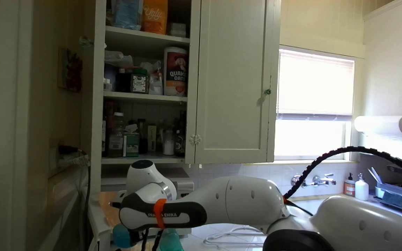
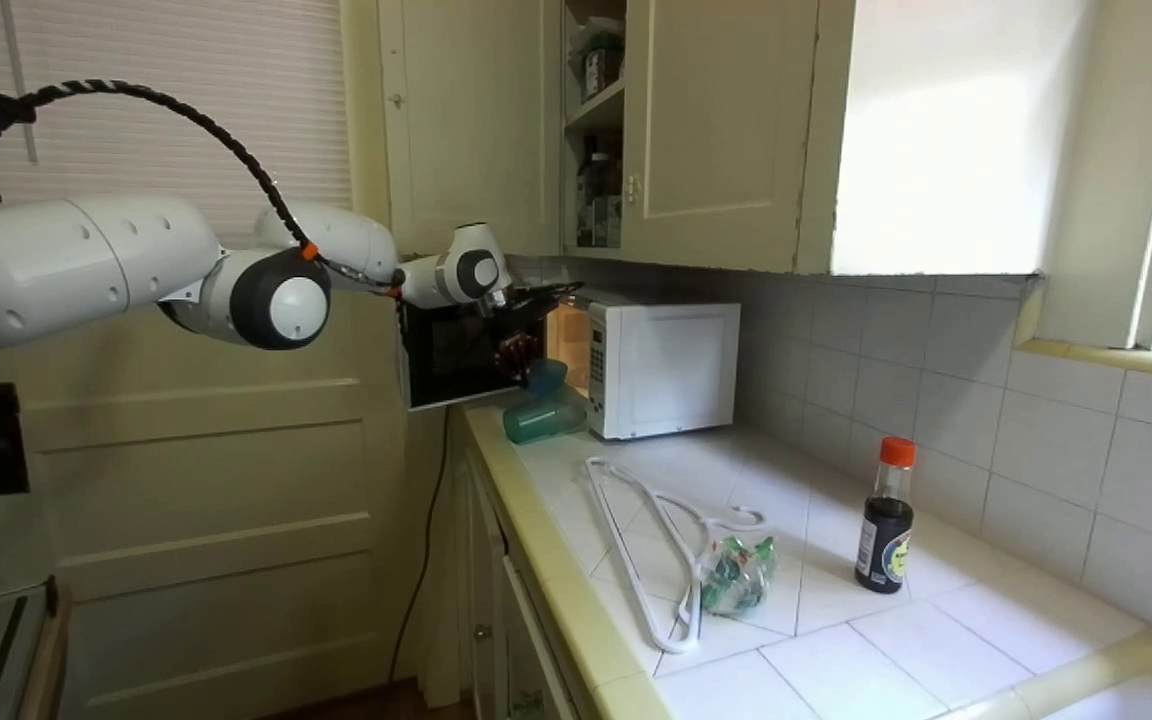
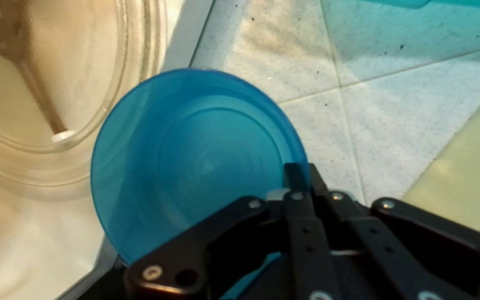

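My gripper is shut on the rim of a round, translucent blue cup. One finger is inside the wall and one outside. The wrist view looks down into the cup, which appears empty. The cup hangs at the front edge of an open, lit microwave, partly over its glass turntable. In the exterior views, the blue cup shows below the wrist. A teal translucent container lies on its side on the counter just before the microwave; it also shows in an exterior view.
The microwave door stands open beside the gripper. White hangers, a plastic bag with green contents and a red-capped dark bottle are on the tiled counter. An open cupboard with food items hangs above the microwave.
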Controlling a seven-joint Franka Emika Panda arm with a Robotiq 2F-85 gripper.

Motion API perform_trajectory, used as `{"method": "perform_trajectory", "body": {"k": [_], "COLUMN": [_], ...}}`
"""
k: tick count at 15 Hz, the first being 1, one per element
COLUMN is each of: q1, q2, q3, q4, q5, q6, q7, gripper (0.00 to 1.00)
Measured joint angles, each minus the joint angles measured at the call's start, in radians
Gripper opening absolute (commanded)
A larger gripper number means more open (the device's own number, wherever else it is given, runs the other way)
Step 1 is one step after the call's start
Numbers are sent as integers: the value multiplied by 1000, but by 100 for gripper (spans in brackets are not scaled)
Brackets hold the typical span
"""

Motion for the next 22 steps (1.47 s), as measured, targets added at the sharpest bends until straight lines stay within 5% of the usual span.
{"method": "perform_trajectory", "body": {"k": [22], "q1": [38], "q2": [-22], "q3": [-59], "q4": [9], "q5": [-1], "q6": [121], "q7": [67], "gripper": [4]}}
